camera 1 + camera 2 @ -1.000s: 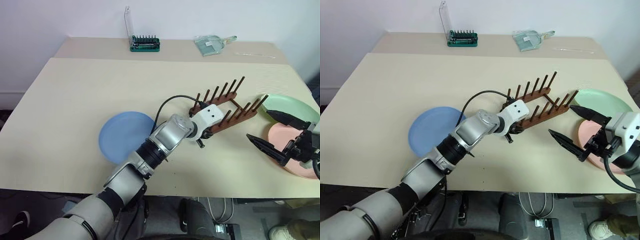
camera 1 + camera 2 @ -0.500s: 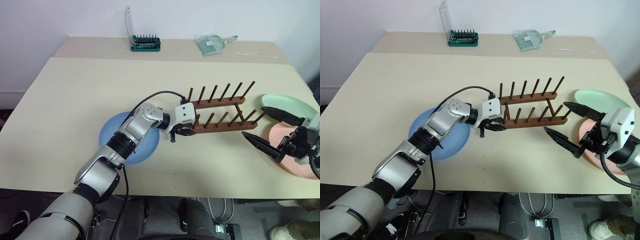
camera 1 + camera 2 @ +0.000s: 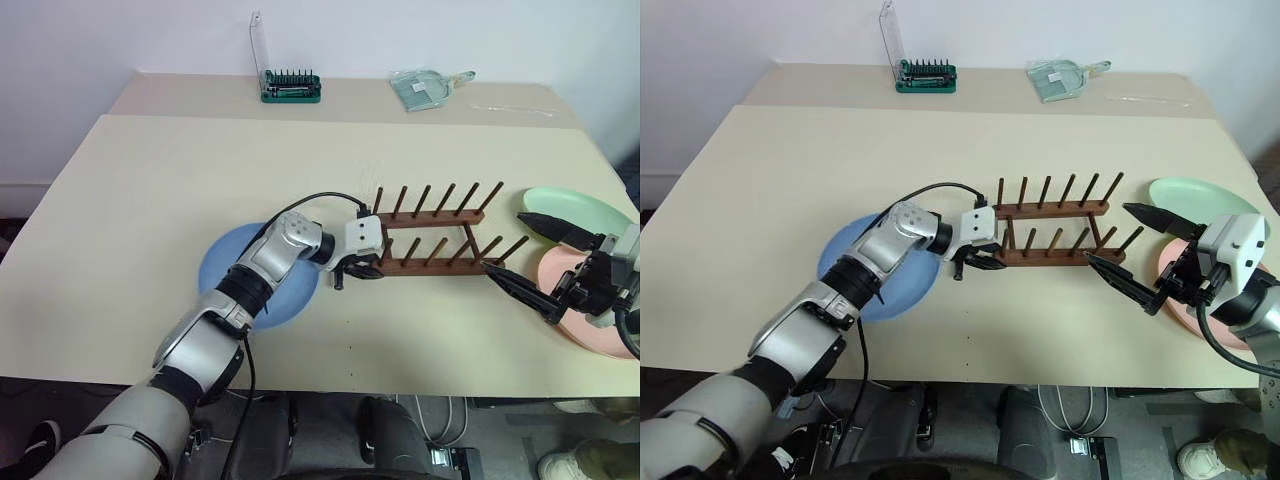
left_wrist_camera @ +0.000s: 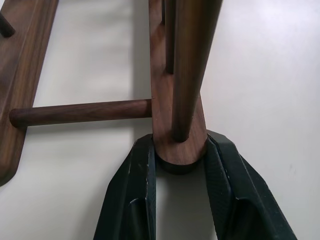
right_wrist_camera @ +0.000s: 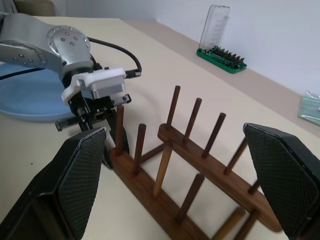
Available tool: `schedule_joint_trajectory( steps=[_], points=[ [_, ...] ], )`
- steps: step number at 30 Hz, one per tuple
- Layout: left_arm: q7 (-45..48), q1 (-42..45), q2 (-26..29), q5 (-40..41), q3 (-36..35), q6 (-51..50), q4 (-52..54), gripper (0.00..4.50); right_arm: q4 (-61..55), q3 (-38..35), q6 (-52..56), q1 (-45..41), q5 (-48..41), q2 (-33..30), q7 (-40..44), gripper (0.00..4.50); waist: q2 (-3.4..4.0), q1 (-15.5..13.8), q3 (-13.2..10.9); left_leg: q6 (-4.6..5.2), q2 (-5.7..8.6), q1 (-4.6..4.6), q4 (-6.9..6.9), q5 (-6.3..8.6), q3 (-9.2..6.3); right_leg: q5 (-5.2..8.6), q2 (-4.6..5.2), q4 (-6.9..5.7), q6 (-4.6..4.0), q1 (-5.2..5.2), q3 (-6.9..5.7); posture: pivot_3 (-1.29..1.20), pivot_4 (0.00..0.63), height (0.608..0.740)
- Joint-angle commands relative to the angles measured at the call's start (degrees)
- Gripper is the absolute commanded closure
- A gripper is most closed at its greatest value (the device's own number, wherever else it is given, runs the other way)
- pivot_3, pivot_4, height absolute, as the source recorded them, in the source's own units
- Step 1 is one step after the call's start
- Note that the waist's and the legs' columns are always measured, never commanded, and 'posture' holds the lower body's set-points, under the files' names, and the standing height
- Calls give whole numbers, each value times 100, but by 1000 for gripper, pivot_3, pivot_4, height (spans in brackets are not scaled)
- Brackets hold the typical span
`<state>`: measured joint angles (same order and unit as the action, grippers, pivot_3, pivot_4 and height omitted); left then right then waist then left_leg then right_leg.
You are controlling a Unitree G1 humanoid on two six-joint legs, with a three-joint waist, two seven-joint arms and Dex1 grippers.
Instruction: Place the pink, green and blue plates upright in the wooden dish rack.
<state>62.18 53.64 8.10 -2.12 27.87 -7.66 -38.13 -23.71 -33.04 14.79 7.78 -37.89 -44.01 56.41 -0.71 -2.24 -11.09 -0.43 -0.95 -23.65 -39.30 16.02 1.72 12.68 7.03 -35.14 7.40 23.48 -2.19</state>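
Since a second ago the wooden dish rack [image 3: 432,238] has swung round from a slanted lie to sit square across the table, and the left arm that turned it has drawn back toward the blue plate.

Nearest the robot, the right gripper [image 3: 534,257] is hovering well above the table at the rack's right end, its two black fingers spread wide and holding nothing; the rack's pegs are standing between those fingers in the right wrist view, though apart from them. Under and behind that gripper the pink plate [image 3: 590,318] is lying flat at the table's right edge, with the green plate [image 3: 577,207] lying just beyond it, the two overlapping at their rims.

The left gripper [image 3: 978,258] is reaching across over the blue plate [image 3: 230,272], which is lying flat on the table left of the rack. Its fingers [image 4: 135,195] are flanking the rounded end of the rack's near rail (the left wrist view is showing a thin gap on at least one side, so whether they are pressing the wood I cannot tell). The rack is standing upright on the table [image 3: 160,190] with no plate in it.

Farther back, a green bit case [image 3: 290,88] with its clear lid raised is sitting at the far edge, and a clear plastic packet [image 3: 425,88] is lying to its right.
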Motion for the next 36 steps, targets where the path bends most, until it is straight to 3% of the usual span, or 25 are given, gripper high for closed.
schedule_joint_trajectory(
  steps=[1, 4, 13, 14, 17, 20, 23, 24, 36],
  points=[
    [-24, 142, -7, -24, -201, 32, 12, 1419, -119, -79, 4, -36, -105, -93, 6, 0, 0, 2, 0, 0, 0, 0, 0, 0, 0, 0, 0, 0, 0, 0, 0, 0, 150, 724],
    [-15, 237, 98, 48, -380, -81, 143, 42, -97, -53, 6, -47, -108, -84, 12, 0, 0, 3, 0, 0, 0, 0, 0, 0, 0, 0, 0, 0, 0, 1, 0, 0, 150, 724],
    [255, 351, 820, 590, -1149, -1775, 1488, 42, 34, 151, 57, -168, -216, 22, 21, 0, 0, 7, 0, 0, -1, 0, 0, 0, 0, 0, 0, -3, 1, 0, -1, 0, 150, 724],
    [266, 384, 855, 896, -1425, -2186, 1676, 13, 75, 200, 44, -211, -185, 46, 1, 255, 0, 8, 0, 0, -1, 0, 0, 0, 0, 0, 0, -3, 1, 0, -1, 0, 150, 724],
    [436, 394, 852, 1810, -2031, -3274, 2259, 896, 157, 266, 88, -247, -265, 31, 119, 1271, 0, 9, 0, 0, -1, 0, 0, 0, -2, 0, 0, -6, 2, 1, -1, 0, 150, 724],
    [801, 133, 840, 2584, -2178, -3731, 3103, 2303, 262, 343, 15, -160, -154, -108, 400, 2758, 0, 3, 0, 0, -1, 0, 0, 0, -1, 0, 0, -5, 3, -1, -1, 0, 150, 724],
    [1113, -138, 896, 3031, -1835, -4122, 3779, 3877, 523, 525, -185, -27, 362, -366, 660, 4281, 2, 15, 1, -1, -1, 6, 0, 0, -1, 0, 0, -4, 3, -8, 0, 0, 150, 724],
    [1131, -201, 890, 3012, -1641, -4111, 3871, 4398, 671, 629, -351, 17, 648, -462, 711, 4500, 2, 15, 1, -1, -1, 9, 0, -1, 1, 0, 0, -5, 3, -8, 0, 0, 150, 724],
    [295, -152, 578, 876, 658, -2440, 3181, 4456, 1393, 1586, -1422, -131, 2245, -648, 522, 4500, 2, 8, 1, -1, 0, 16, 1, 0, 2, 10, -1, -4, -15, -11, 2, 0, 150, 724]
  ],
)
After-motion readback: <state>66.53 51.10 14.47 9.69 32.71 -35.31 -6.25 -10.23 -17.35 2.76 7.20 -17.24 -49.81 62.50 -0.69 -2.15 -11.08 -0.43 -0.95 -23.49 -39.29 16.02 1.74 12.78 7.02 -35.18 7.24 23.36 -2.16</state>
